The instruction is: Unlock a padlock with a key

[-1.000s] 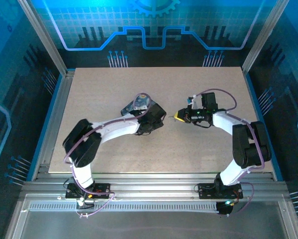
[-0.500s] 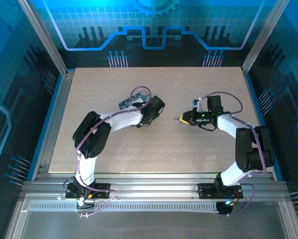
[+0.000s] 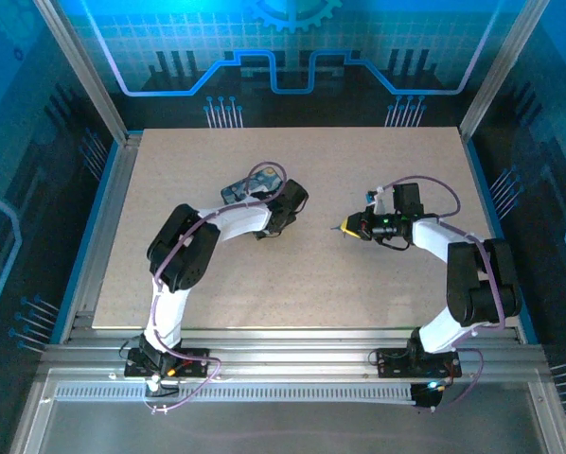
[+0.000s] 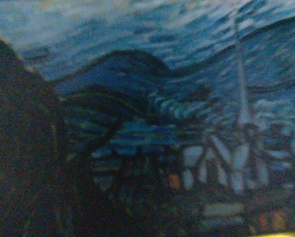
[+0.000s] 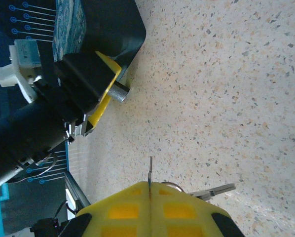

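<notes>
Presumably at the approach step, the right gripper [image 3: 344, 227] clamps the key [image 5: 150, 172] blade-outward while the left gripper [image 3: 269, 197], jaws open but closing, works at the tin [image 3: 234, 192]; next, the blade needs fine alignment with the padlock keyhole.

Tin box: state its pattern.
Tin box: dark blue painted swirls, best in left wrist view.

Up close, the tin's [image 4: 187, 98] swirl-painted lid is a blur, and a dark mass at its left is too smeared to name. The right gripper's [image 5: 150, 185] yellow pads [image 5: 123, 210] run off the view's bottom edge and hide all but a sliver of the key [image 5: 150, 170].
</notes>
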`<action>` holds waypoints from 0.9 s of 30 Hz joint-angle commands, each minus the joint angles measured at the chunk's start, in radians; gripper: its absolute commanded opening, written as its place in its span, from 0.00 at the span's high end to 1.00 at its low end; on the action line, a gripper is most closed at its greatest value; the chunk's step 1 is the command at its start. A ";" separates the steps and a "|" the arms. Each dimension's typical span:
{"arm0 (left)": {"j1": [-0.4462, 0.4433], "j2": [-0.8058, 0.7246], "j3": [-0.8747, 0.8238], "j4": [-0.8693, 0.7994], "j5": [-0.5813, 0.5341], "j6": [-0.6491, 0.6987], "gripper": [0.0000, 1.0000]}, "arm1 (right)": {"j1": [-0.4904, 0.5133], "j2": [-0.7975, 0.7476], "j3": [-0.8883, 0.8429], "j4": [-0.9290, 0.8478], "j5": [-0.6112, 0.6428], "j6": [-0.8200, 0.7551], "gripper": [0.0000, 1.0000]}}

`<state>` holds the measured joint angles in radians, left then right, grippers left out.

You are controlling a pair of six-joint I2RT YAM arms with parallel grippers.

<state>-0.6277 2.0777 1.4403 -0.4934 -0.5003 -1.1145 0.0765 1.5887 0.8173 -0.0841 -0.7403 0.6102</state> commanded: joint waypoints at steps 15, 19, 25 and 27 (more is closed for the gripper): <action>0.025 0.032 0.008 0.046 0.040 0.118 0.50 | 0.005 -0.029 -0.024 0.010 -0.026 0.003 1.00; 0.025 0.018 -0.001 0.052 0.035 0.145 0.50 | 0.008 -0.029 -0.026 0.009 -0.028 0.000 1.00; 0.026 -0.027 -0.025 0.083 0.069 0.199 0.61 | 0.021 -0.027 -0.029 0.010 -0.030 0.003 1.00; 0.026 -0.046 -0.032 0.092 0.085 0.219 0.63 | 0.028 -0.027 -0.029 0.010 -0.025 0.005 1.00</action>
<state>-0.6106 2.0960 1.4288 -0.4267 -0.4507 -0.9466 0.0853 1.5833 0.7990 -0.0803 -0.7418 0.6106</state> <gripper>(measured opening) 0.374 0.042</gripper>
